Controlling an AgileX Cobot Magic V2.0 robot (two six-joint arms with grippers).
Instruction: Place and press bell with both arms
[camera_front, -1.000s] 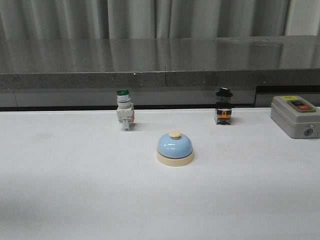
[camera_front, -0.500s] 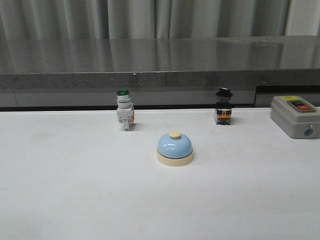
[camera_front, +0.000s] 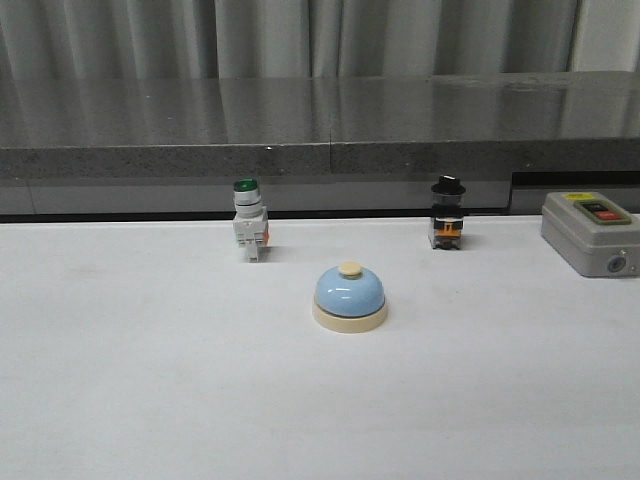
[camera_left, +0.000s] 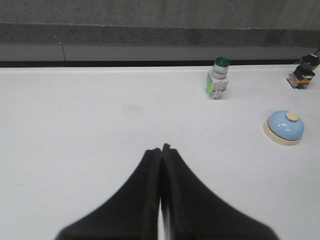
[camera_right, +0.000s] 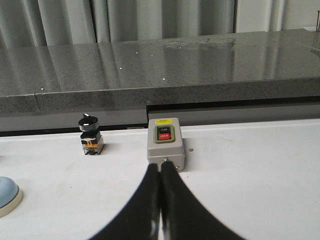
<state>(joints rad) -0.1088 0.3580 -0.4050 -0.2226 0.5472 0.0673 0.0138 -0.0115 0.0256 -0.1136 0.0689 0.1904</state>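
Bell (camera_front: 350, 297) same spot, no chg.

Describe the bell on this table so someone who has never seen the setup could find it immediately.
On the white table, look nearer the camera than the row of switches along the back edge, roughly midway between the green-capped switch and the black-capped switch. The bell sits there alone: a low, glossy light-blue dome on a cream base with a cream button.

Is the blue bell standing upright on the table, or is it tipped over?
Upright. The bell sits flat on its cream base on the white table, with its cream button pointing straight up.
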